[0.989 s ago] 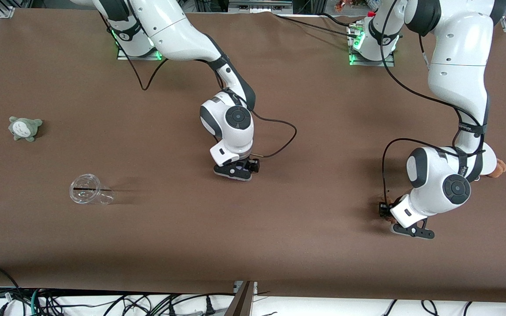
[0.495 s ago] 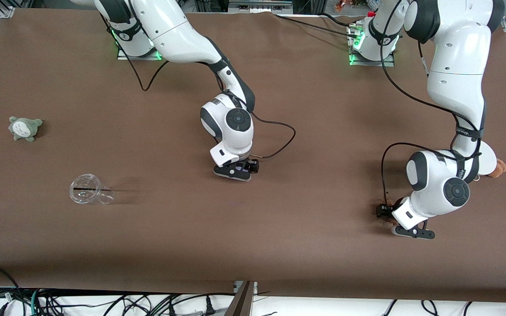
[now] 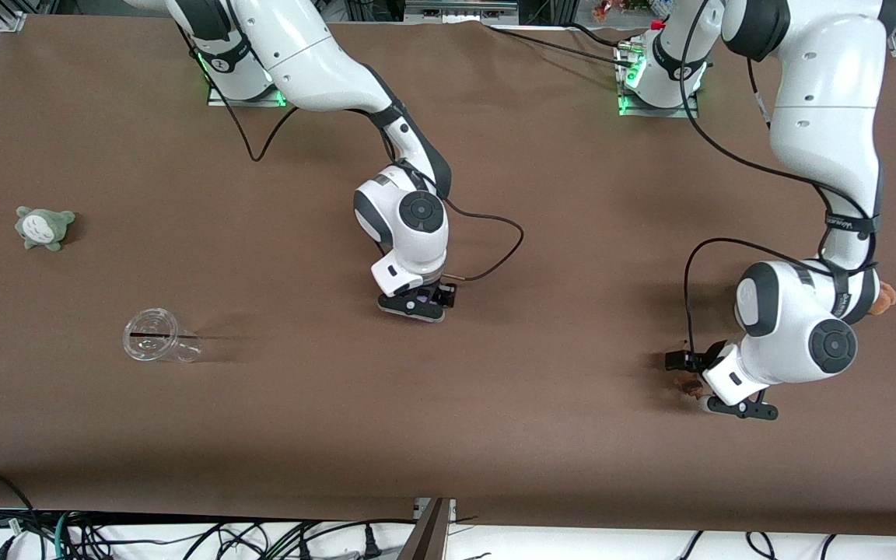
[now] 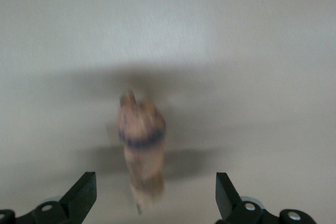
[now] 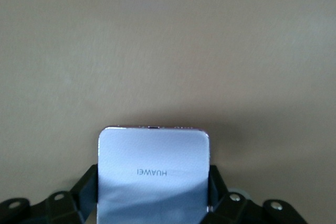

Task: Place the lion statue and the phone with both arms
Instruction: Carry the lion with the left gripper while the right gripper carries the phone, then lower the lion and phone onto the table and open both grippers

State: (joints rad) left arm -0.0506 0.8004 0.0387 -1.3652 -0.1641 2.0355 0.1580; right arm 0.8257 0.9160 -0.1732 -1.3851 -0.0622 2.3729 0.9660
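While the right jaws pinch and the left jaws gape: the two arms stand at different steps of the task
Right jaws: the right gripper (image 5: 152, 203) has its jaws pressed against the two long edges of the phone (image 5: 153, 174), which fills the gap between them
Left jaws: the left gripper (image 4: 155, 200) has its jaws spread wide, touching nothing; the lion statue (image 4: 142, 148) lies between and just ahead of them, apart from both
Phone, place: low over the middle of the worktop (image 3: 541, 435); whether it rests on the surface I cannot tell, as the right gripper (image 3: 417, 303) hides it from the front
Lion statue, place: on the worktop at the left arm's end, just beside the left gripper (image 3: 716, 389), a small brown shape (image 3: 685, 383) by its dark jaw
Step in hand: judged from the open jaws, the statue looks set down; the phone is gripped, not yet placed
Next move calls for: the left arm to rise straight without brushing the statue; the right to set the phone flat before letting go
Others: grey-green plush (image 3: 44, 227), clear cup (image 3: 159, 336) standing upright, well apart toward the right arm's end
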